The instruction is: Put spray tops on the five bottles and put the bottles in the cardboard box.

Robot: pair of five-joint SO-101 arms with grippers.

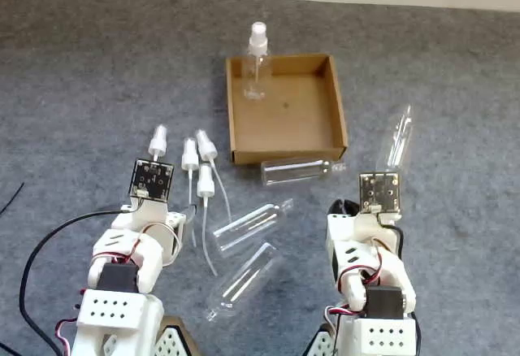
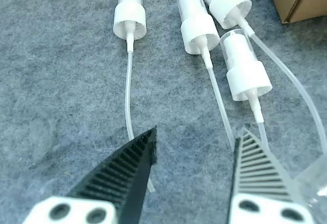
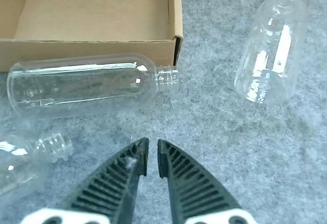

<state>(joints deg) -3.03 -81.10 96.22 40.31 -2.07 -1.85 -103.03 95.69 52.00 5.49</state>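
- Shallow brown cardboard box (image 1: 280,156), open-topped, at 12 o'clock from the middle of the grey felt (image 1: 81,63); in its 11 o'clock corner, upright, capped bottle (image 1: 257,67): clear plastic, white spray top on.
- Just beside the box's front wall, at its 6 o'clock, on its side: first bare bottle (image 1: 299,171) (image 3: 82,86); clear, round-shouldered, threaded neck uncovered and pointing to 3 o'clock.
- At 3 o'clock from the box and apart from it: second bare bottle (image 1: 398,138) (image 3: 271,50), lying down, neck towards 12 o'clock.
- At 7 o'clock from the box: third bare bottle (image 1: 248,226) (image 3: 30,157), on its side, neck towards 2 o'clock; at 6 o'clock from that, fourth bare bottle (image 1: 241,281), likewise flat and slanted.
- At 9 o'clock from the box: lone spray top (image 1: 158,141) (image 2: 129,14); at its 3 o'clock, three bunched spray tops (image 1: 189,154) (image 2: 199,27); all with white collars, clear caps, thin clear dip tubes trailing towards 6 o'clock.
- Left gripper (image 2: 198,132): fingers partly open, holding nothing; low over the felt among the dip tubes, at 6 o'clock from the spray tops.
- Right gripper (image 3: 152,144): fingers all but together, a thin slit between, nothing held; at 4 o'clock from the first bare bottle.
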